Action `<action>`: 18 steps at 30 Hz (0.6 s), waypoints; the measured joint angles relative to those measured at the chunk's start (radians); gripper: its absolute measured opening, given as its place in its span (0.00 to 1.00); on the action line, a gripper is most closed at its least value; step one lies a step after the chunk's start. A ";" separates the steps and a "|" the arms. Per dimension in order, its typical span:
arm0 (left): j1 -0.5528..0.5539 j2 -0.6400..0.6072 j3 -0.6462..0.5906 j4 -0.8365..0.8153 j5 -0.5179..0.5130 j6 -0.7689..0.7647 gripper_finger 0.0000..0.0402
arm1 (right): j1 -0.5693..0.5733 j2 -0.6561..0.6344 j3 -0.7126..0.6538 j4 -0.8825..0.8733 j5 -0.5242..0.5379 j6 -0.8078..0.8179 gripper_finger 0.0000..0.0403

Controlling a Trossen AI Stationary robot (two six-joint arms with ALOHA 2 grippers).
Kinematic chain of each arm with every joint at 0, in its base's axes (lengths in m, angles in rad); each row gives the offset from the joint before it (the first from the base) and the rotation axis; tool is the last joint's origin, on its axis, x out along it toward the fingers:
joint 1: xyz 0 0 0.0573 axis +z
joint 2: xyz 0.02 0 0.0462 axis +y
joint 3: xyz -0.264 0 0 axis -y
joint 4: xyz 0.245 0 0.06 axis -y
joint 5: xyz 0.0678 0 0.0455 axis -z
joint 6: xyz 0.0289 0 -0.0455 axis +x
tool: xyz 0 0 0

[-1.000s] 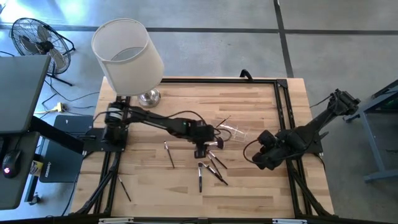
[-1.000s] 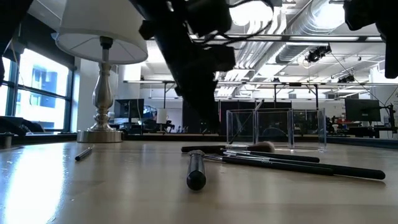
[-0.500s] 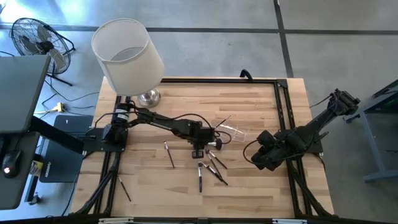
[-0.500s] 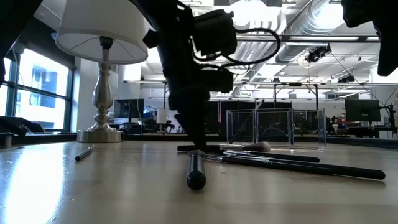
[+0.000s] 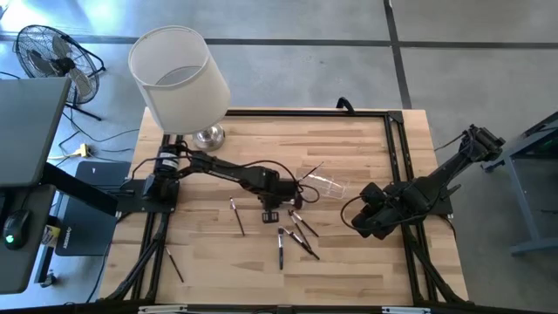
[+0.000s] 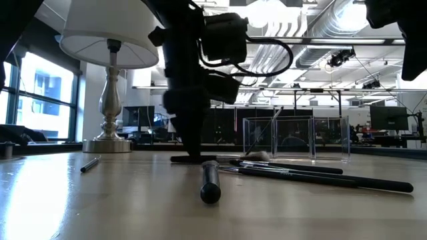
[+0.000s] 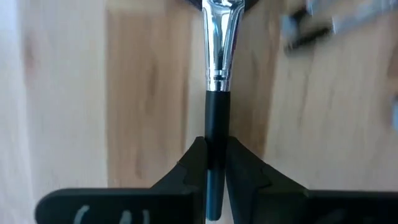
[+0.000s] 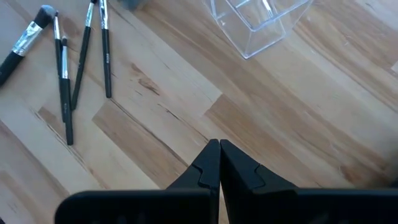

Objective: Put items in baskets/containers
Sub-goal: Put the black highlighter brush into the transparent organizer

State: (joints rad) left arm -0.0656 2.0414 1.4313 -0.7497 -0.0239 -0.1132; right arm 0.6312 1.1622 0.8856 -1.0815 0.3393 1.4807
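Pale butcher-block wood covers the table [image 5: 349,148] we work at, and from the high view we see our left gripper [image 5: 269,209] lowered near the centre, with a clear rectangular plastic box [image 5: 323,184] at about two o'clock from it, close by. Several slim dark-handled makeup brushes [image 5: 296,237] lie scattered at about five o'clock from that gripper, one more brush [image 5: 236,215] lies just at nine o'clock, and a stray one [image 5: 175,263] sits well off toward seven o'clock. Our right gripper [image 5: 364,219] waits near the table's right side, at three o'clock from the left one. A big white cylindrical lampshade [image 5: 178,76] stands at the far left corner. In the low view, the left gripper [image 6: 189,152] reaches down to the tabletop, the clear box [image 6: 295,138] stands behind with a brush leaning inside, and long brushes [image 6: 313,175] lie in front of it. In the left wrist view, our fingers [image 7: 191,171] are clenched on the black handle of a brush with a shiny silver ferrule [image 7: 217,93]. In the right wrist view, our right fingers [image 8: 209,168] are pressed together on nothing, with the box [image 8: 258,20] and five brushes [image 8: 74,62] ahead.
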 joint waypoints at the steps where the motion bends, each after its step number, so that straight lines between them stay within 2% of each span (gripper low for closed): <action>1: -0.008 0.000 -0.001 -0.007 -0.004 0.001 0.07 | 0.000 0.000 0.000 0.002 0.001 0.000 0.00; 9: -0.075 -0.052 -0.060 -0.009 -0.091 -0.028 0.07 | 0.000 0.000 0.000 0.010 0.034 0.000 0.00; 15: -0.073 -0.184 -0.250 0.061 -0.089 -0.143 0.07 | 0.000 0.000 0.000 0.011 0.046 -0.007 0.00; 18: -0.073 -0.279 -0.369 0.180 -0.086 -0.216 0.07 | 0.000 0.000 0.000 0.021 0.063 -0.007 0.00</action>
State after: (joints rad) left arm -0.1387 1.7629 1.0627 -0.5700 -0.1101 -0.3292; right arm 0.6312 1.1622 0.8856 -1.0607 0.4023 1.4734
